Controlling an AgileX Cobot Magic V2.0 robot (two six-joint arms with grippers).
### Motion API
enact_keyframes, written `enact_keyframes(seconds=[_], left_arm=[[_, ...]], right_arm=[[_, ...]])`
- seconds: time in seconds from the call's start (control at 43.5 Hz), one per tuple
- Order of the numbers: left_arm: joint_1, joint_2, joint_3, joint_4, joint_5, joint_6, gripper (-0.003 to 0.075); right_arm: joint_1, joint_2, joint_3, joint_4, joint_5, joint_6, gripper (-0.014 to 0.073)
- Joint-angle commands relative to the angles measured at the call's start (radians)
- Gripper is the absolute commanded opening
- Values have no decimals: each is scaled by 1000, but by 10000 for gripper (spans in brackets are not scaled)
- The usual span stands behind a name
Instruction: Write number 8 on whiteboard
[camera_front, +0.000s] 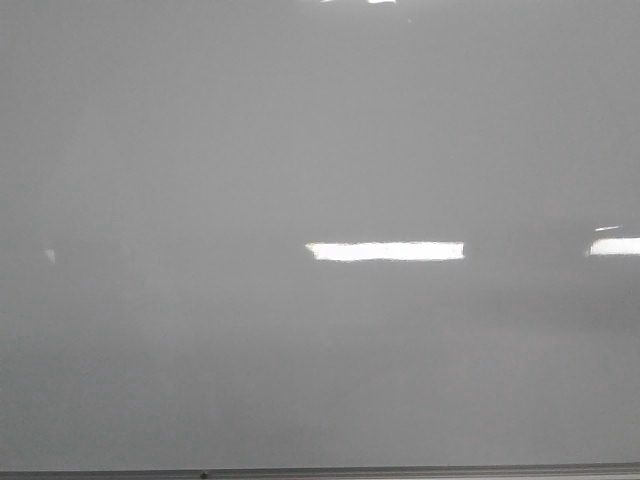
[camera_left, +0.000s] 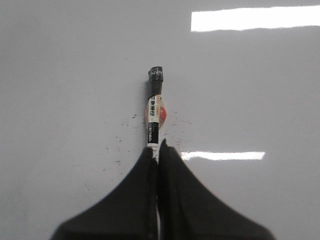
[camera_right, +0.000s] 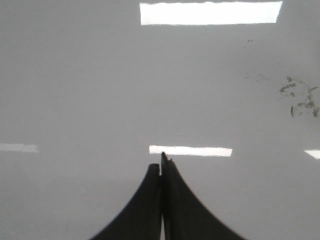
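While the whiteboard (camera_front: 200, 150) is showing no figure, nothing is written yet.
The left gripper (camera_left: 159, 150) is closed and empty, facing the marker (camera_left: 154, 107) on the whiteboard (right gripper (camera_right: 161, 167) jaws are closed, empty).

1 whiteboard (camera_front: 200, 150), 1 marker (camera_left: 154, 110), 2 grippers: left (camera_left: 159, 147) and right (camera_right: 161, 162).

Front view: faces the whiteboard (camera_front: 200, 150) head-on, frame edge low.
Left wrist view: close above the whiteboard (camera_left: 60, 75).
Right wrist view: same (camera_right: 75, 90).
Shared: whiteboard only.
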Motion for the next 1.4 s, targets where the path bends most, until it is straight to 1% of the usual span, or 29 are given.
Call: enact_keyframes(seconds=[0.0,0.989,1.058,1.15,1.196,1.288,1.38], left_arm=[[2,-12,13,-10,-84,-5,-21],[2,-12,13,-10,-84,-5,-20],[2,-12,13,-10,-109,-5,-20],[0,-12,-8,-15,-157,-10,-21],[-2,-12,-36,-21,-151,-10,-21],[-3,-10,-115,-21,-98,-10,-21],[-3,2,-222,-21,-16,-10,-21]], right_arm=[[-3,-17,-2,-8,-85,-3,-108],[-3,-17,-3,-8,-101,-3,-108],[-3,-17,-9,-7,-96,-3,-108],[-3,-17,-44,-7,-55,-3,-108],[-3,-17,-73,-7,-14,-3,-108],[-3,-17,-150,-7,76,-3,-108],[-3,-5,-250,-7,171,-3,-108]])
